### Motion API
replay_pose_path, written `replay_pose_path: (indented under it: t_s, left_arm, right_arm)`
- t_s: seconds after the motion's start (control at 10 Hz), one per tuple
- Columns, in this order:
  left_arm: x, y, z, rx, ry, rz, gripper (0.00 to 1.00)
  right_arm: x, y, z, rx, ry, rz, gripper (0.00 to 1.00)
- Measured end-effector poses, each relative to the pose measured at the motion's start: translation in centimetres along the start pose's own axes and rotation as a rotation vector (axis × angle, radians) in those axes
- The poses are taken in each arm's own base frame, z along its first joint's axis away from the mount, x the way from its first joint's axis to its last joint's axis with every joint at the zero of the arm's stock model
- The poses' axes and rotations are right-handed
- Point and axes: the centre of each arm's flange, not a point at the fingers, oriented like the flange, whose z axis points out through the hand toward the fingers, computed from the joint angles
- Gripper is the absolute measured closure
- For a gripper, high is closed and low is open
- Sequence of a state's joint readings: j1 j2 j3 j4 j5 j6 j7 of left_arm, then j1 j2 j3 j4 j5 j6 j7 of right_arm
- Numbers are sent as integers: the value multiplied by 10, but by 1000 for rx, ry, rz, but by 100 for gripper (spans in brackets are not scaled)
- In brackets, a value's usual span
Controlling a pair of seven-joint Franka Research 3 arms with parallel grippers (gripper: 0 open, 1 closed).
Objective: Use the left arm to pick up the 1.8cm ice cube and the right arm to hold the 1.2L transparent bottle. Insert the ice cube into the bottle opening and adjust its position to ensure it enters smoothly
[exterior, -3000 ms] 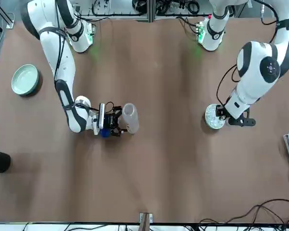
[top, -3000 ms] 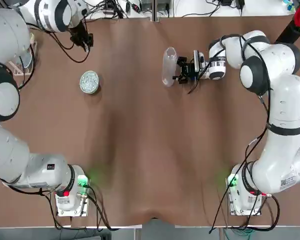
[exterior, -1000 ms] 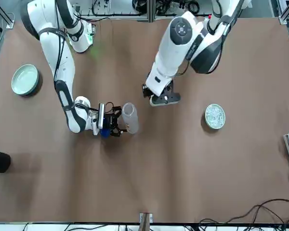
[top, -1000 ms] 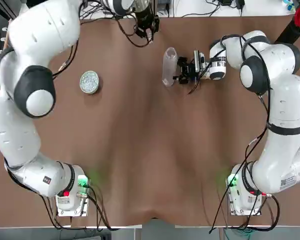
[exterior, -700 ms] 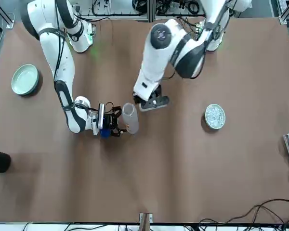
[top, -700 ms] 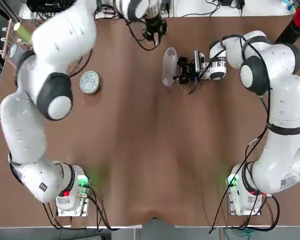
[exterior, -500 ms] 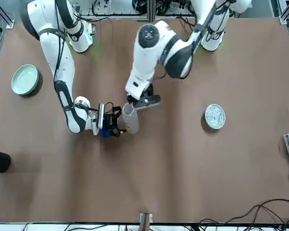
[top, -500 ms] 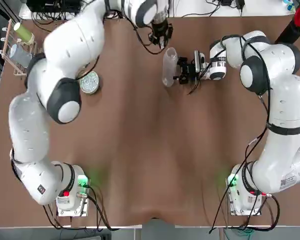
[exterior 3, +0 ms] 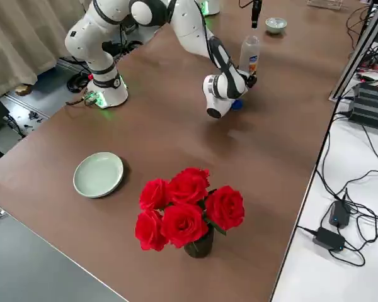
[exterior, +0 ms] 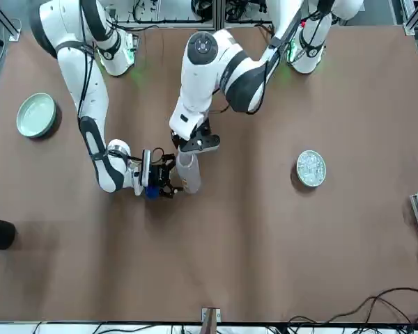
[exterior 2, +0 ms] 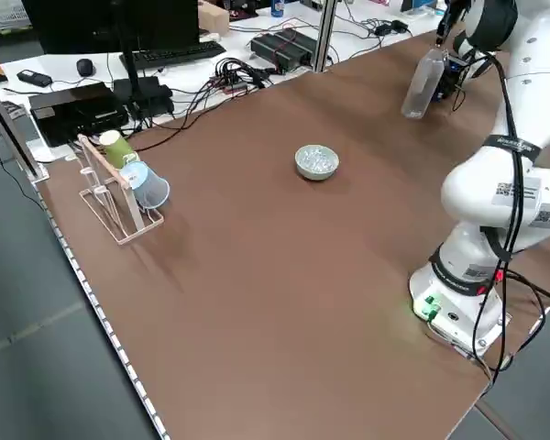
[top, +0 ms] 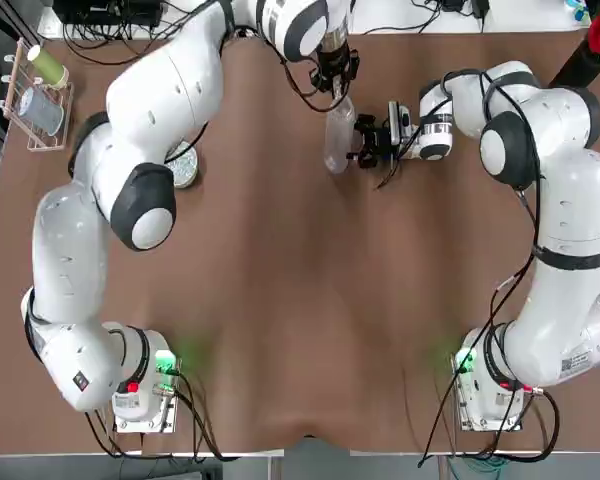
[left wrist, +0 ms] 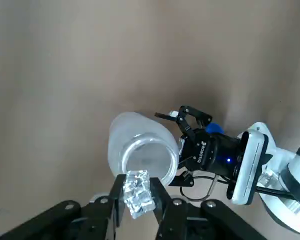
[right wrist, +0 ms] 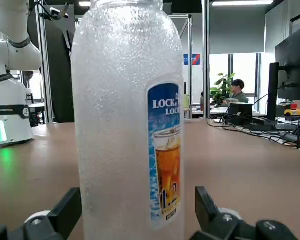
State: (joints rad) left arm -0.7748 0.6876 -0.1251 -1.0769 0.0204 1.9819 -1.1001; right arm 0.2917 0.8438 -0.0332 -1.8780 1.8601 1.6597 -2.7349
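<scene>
- The ice cube (left wrist: 137, 193) is sitting pinched between the fingertips of the left gripper (left wrist: 138, 196), just beside the rim of the bottle opening (left wrist: 148, 158) and above it.
- The left gripper is pointing downward over the bottle (exterior: 187, 172), its fingers clenched on the cube; in the front view it (exterior: 188, 145) is hanging right at the bottle's top.
- The bottle is standing upright on the brown table (top: 300, 300), toward the far edge from the arms' bases; it is clear, frosted with droplets, and carrying a label with a drink picture (right wrist: 166, 155).
- The right gripper (top: 362, 146) is lying low and level at the bottle's side, its fingers (right wrist: 65, 212) flanking the bottle's lower body; whether they are pressing on it I cannot tell.
- A small blue cap (exterior: 150, 192) is peeking out under the right gripper.
- A round dish of clear cubes (exterior: 311, 168) is sitting well apart from the bottle, on the left arm's side.
- A pale green bowl (exterior: 36, 115) is resting on the right arm's side of the table, and a vase of red roses (exterior 3: 190, 211) is standing near it.
- A rack with cups (exterior 2: 119, 183) is standing at the table's left edge.
</scene>
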Motion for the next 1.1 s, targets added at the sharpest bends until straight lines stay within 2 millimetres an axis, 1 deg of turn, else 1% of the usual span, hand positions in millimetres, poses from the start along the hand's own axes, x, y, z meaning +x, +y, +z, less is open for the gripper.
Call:
replay_pose_path:
  t_s: [0.2,0.8,1.1]
  left_arm:
    - [-4,3,10,-2,-2,6,74]
    - [0,2,13,-2,6,0,74]
    - [-5,4,19,4,1,7,74]
  right_arm:
    - [0,0,0,-1,0,0,0]
    - [0,1,-4,-4,8,2,0]
    - [-1,0,-3,-3,10,3,0]
